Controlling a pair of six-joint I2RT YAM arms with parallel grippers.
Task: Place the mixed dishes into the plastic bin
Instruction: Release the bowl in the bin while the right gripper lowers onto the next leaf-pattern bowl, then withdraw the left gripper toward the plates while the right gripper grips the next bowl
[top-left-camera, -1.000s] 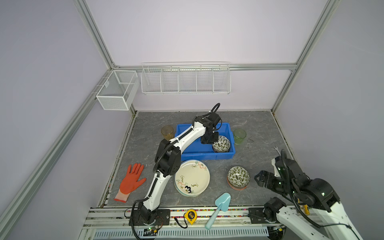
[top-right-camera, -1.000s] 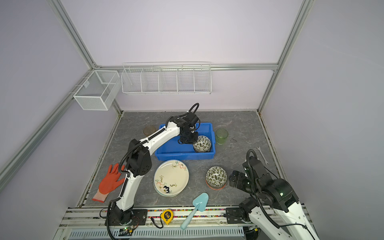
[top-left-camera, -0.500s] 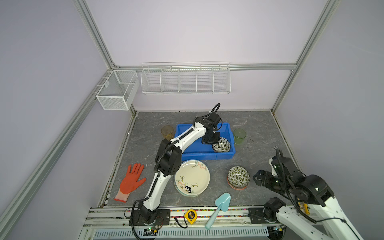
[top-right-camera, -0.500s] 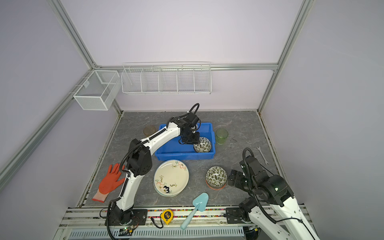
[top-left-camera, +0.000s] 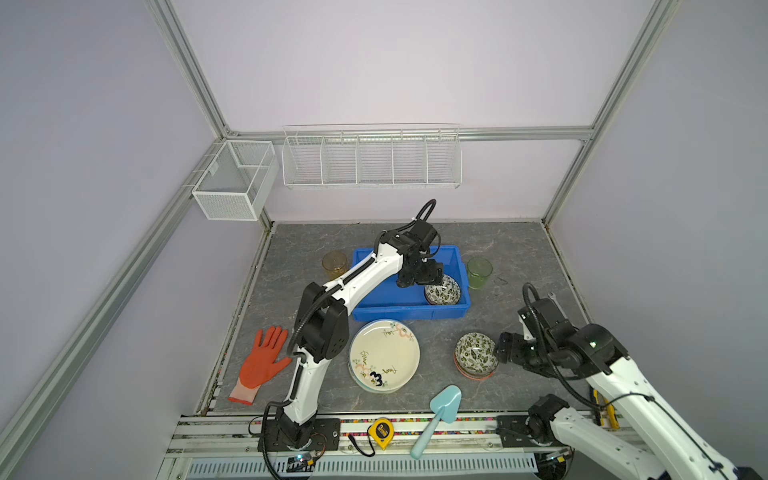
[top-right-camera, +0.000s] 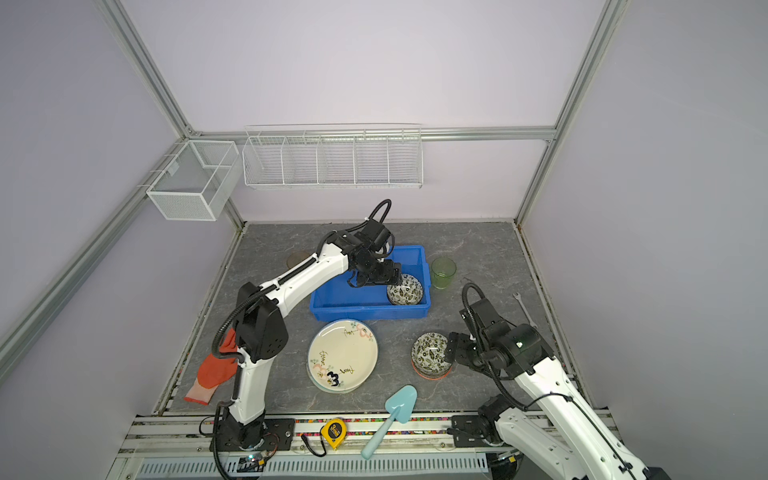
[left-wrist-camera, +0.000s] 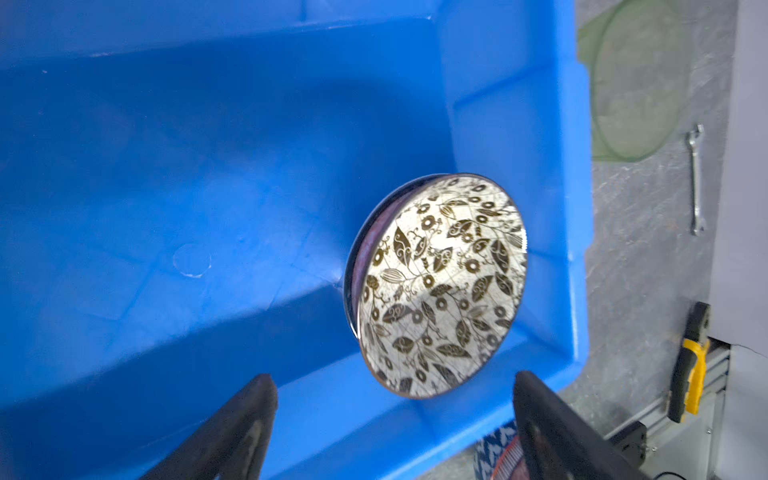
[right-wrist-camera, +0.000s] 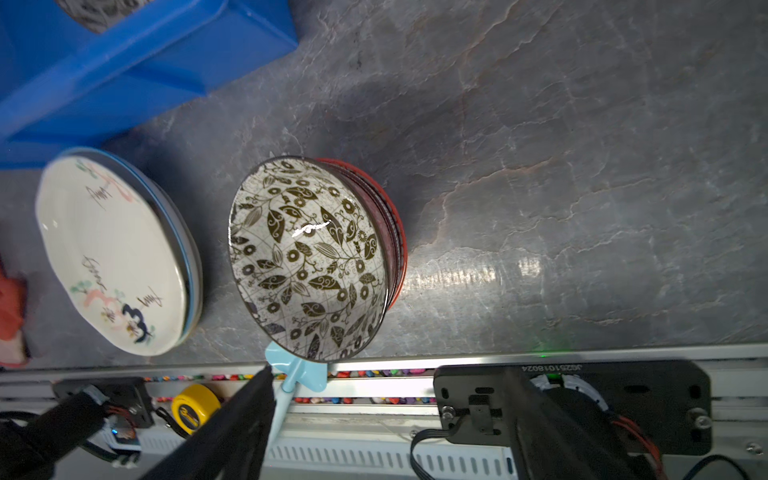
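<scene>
Left pincer (left-wrist-camera: 395, 378): mine, fingers wide apart, gripping nothing, above the leaf-patterned bowl (left-wrist-camera: 440, 286), which lay in a corner of the blue plastic bin (left-wrist-camera: 166, 166). Right pincer (top-left-camera: 502, 351): mine, agape and empty, just beside the stacked bowls (right-wrist-camera: 307, 257). Doodled plates (top-left-camera: 384, 355), amber cup (top-left-camera: 334, 264) and green cup (top-left-camera: 479, 272) sat outside the bin.

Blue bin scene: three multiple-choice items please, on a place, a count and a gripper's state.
1. Relative to the blue bin, the green cup stands: A) inside it B) on the plates C) on the table beside it.
2. Bowls lying in the bin: A) none B) two C) three.
3. Fingers of the left gripper are: A) apart, holding nothing B) shut on a bowl C) shut on a cup.
C: the cup is outside the bin wall. B: two nested bowls lie there, the upper one leaf-patterned. A: the wrist view shows both fingers clear.
</scene>
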